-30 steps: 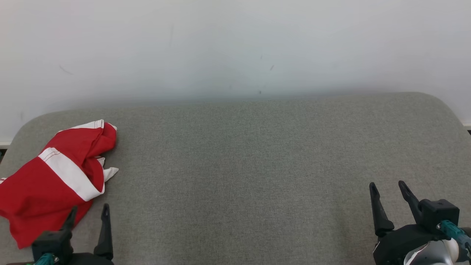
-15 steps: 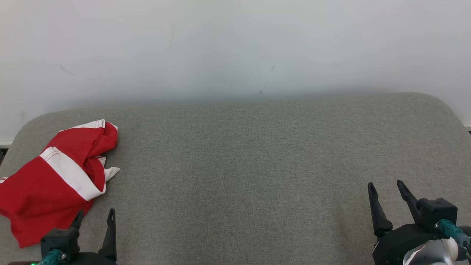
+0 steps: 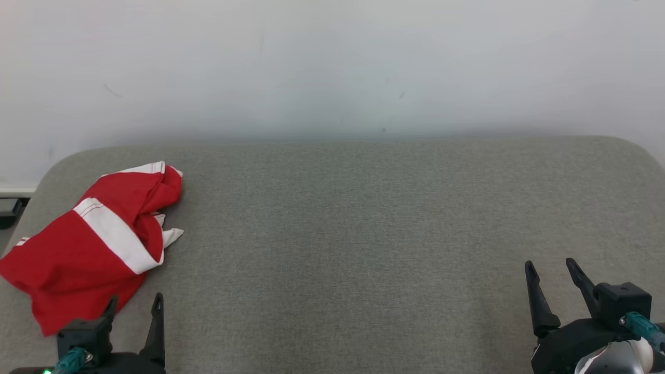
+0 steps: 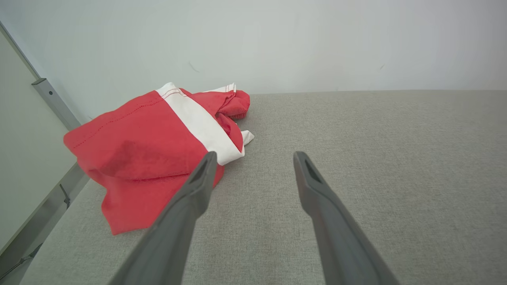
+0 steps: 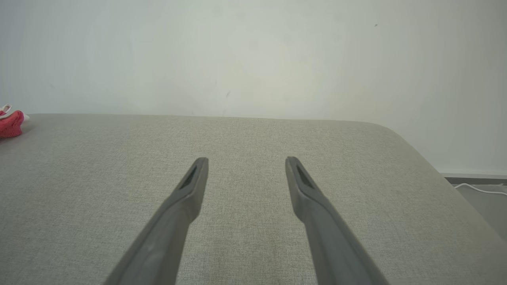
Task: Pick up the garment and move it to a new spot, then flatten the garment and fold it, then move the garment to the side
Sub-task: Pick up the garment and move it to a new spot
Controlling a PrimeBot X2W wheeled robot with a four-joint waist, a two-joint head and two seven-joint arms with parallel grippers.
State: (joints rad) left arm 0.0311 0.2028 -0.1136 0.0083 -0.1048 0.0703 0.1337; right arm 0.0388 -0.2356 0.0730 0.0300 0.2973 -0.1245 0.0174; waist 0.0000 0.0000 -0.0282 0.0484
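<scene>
The garment, a red fabric item with a broad white band, lay crumpled at the far left of the grey padded surface, close to the left edge. One red fold with a white hem pointed toward the wall. In the left wrist view the garment sat bunched, with the white band running diagonally across its top. A metal rail stood beyond the edge of the surface.

The left gripper was positioned at the lower left, just beside the near hem of the garment. Its jaws were spread wide and held nothing. In the left wrist view the left gripper pointed past the garment's right edge. The tip of one finger overlapped the red cloth, and contact could not be determined.

The centre of the padded surface was bare fabric.

The right gripper was positioned at the lower right, well apart from the garment. Its jaws were also spread wide and held nothing. In the right wrist view the right gripper pointed across the surface toward the wall. A small part of the garment showed at the far left edge, and a white cable lay on the floor at the right.
</scene>
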